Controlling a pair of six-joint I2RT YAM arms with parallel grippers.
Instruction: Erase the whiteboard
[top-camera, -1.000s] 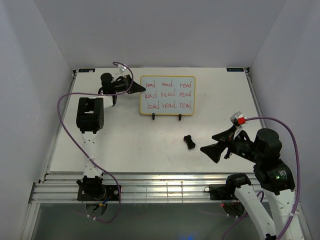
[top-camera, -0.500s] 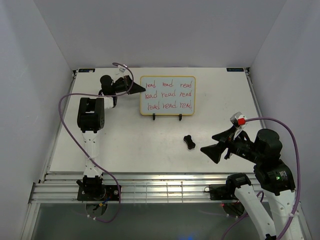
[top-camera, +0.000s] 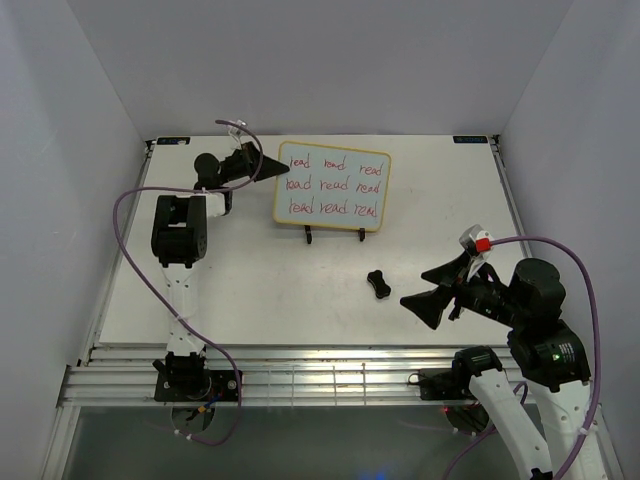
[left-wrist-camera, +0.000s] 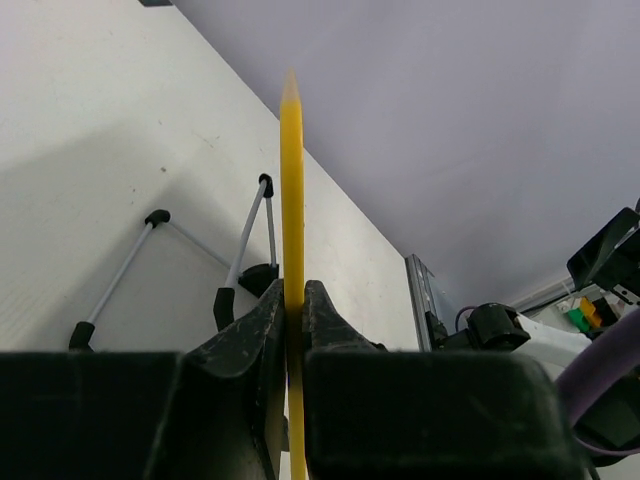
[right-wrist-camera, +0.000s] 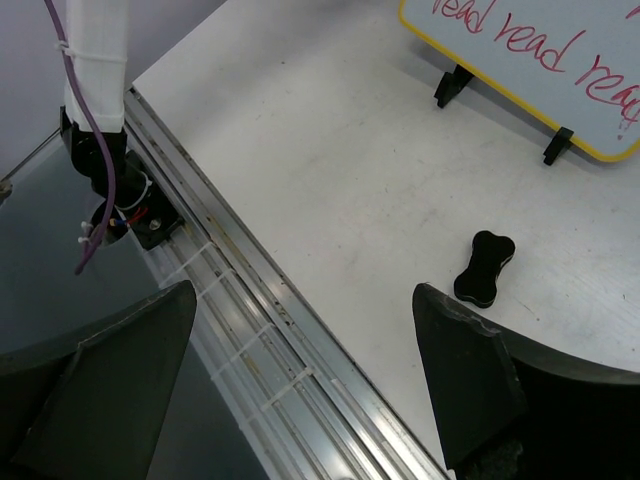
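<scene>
The whiteboard has a yellow frame and three rows of red words. It is tilted and sits higher than its black wire stand. My left gripper is shut on the board's left edge; the left wrist view shows the yellow edge clamped between the jaws, with the stand below. The board's lower corner shows in the right wrist view. The black bone-shaped eraser lies on the table, also seen in the right wrist view. My right gripper is open and empty, right of the eraser.
The white table ends at a metal rail along the near edge. Grey walls stand on the left, back and right. A purple cable loops beside the left arm.
My left gripper has lifted the whiteboard's left side, so the board has shifted left and up and now tilts off its stand. The right arm and eraser have not moved.
</scene>
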